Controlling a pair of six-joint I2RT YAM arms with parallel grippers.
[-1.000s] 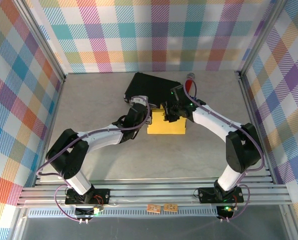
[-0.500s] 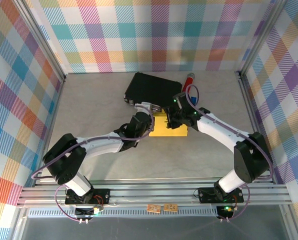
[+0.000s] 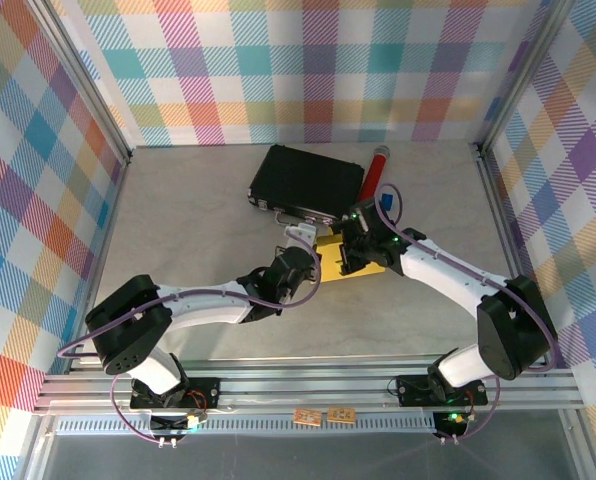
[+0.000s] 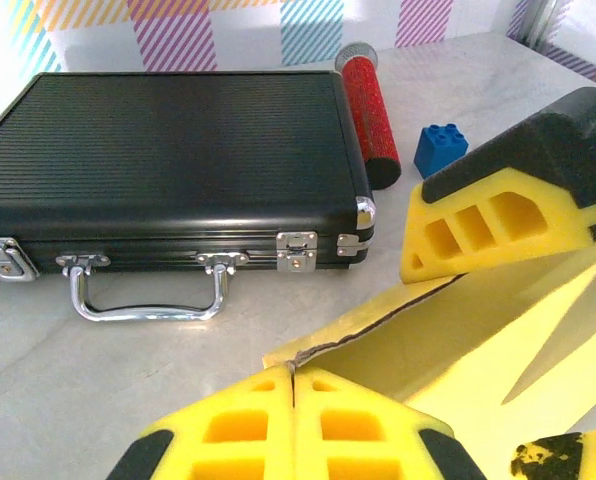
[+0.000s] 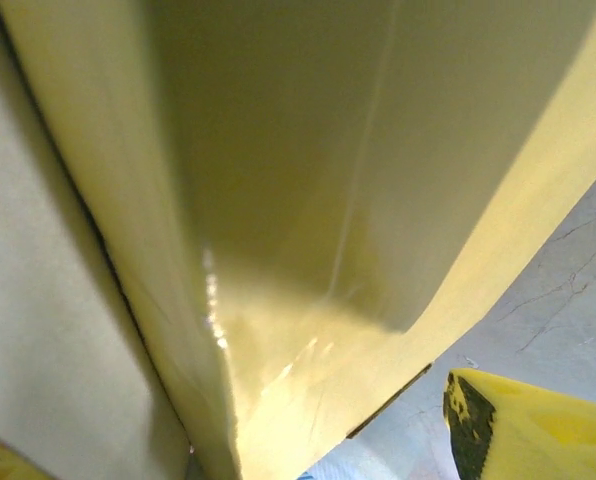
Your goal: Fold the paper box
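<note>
**Box crowded at the back, room out front**

The bright yellow thin-cardboard paper box (image 3: 330, 247) (image 4: 478, 340) sits mid-desk. A black ribbed hard case (image 4: 168, 150) lies just behind it, with a red cylinder (image 4: 368, 105) and a blue toy brick (image 4: 440, 148) beside. The left jaws are pinched onto the box's edge; the right jaws are spread, straddling a panel. Bare grey marbled desk (image 3: 198, 230) lies in front, with plaid walls (image 3: 308, 60) around.

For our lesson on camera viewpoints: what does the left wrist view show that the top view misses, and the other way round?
Left wrist view: close detail, namely the chrome handle and latches on the case, and the dark cut edge of the box.
Top view: the whole layout, with the left arm and right arm from base to wrist, the rail and the plaid walls.
Both: case, box, red cylinder and blue brick.
</note>
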